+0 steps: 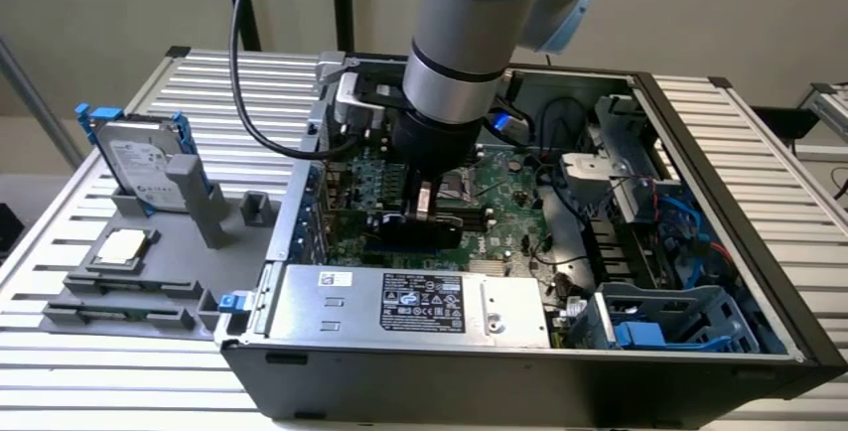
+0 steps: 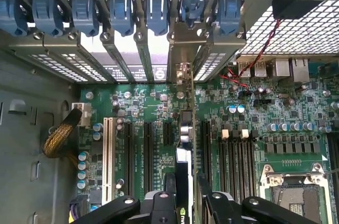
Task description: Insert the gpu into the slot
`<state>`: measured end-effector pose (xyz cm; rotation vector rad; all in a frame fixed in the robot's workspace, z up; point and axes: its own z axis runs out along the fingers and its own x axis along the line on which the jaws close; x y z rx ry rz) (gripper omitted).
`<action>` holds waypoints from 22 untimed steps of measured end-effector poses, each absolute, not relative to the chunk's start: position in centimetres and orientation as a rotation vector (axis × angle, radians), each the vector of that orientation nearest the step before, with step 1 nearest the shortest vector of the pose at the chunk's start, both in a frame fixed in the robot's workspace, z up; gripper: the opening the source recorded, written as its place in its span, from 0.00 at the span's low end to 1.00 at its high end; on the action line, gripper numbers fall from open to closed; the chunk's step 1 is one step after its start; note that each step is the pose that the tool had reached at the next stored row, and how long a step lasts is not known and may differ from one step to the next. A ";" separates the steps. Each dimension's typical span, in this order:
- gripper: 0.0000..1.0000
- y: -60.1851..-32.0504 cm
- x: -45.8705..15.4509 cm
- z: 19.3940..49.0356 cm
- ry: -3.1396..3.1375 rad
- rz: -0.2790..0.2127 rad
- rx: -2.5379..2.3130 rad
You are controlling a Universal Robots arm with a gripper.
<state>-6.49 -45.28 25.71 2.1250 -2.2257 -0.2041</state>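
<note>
Inside the open computer case, the gpu (image 1: pixel 417 229) stands on edge on the green motherboard (image 1: pixel 510 198), a black card right under my gripper (image 1: pixel 421 203). In the wrist view the gpu (image 2: pixel 184 163) is edge-on, running from its metal bracket (image 2: pixel 181 70) at the case's back wall to between my fingers (image 2: pixel 169 184). My gripper (image 2: pixel 186 184) is closed on the card, holding it between its fingers. The slot is hidden under the card.
Black expansion slots (image 2: pixel 148 155) and a white one (image 2: pixel 108 160) lie beside the card, memory slots (image 2: pixel 238 155) and the processor socket (image 2: pixel 291 192) on the other side. Blue bracket latches (image 2: pixel 122 15) line the back wall. The power supply (image 1: pixel 411 302) lies along one side of the case. A hard drive (image 1: pixel 139 168) stands outside.
</note>
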 end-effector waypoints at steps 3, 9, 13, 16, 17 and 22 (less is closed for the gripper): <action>0.26 -45.3 -6.4 25.9 -2.223 -0.207 2.123; 0.26 -45.3 -6.3 26.2 -2.221 -0.211 2.120; 0.26 -45.1 -6.3 26.4 -2.221 -0.211 2.120; 0.26 -45.1 -6.3 26.4 -2.220 -0.213 2.119; 0.26 -45.1 -6.3 26.4 -2.219 -0.215 2.118; 0.26 -45.1 -6.3 26.1 -2.209 -0.231 2.108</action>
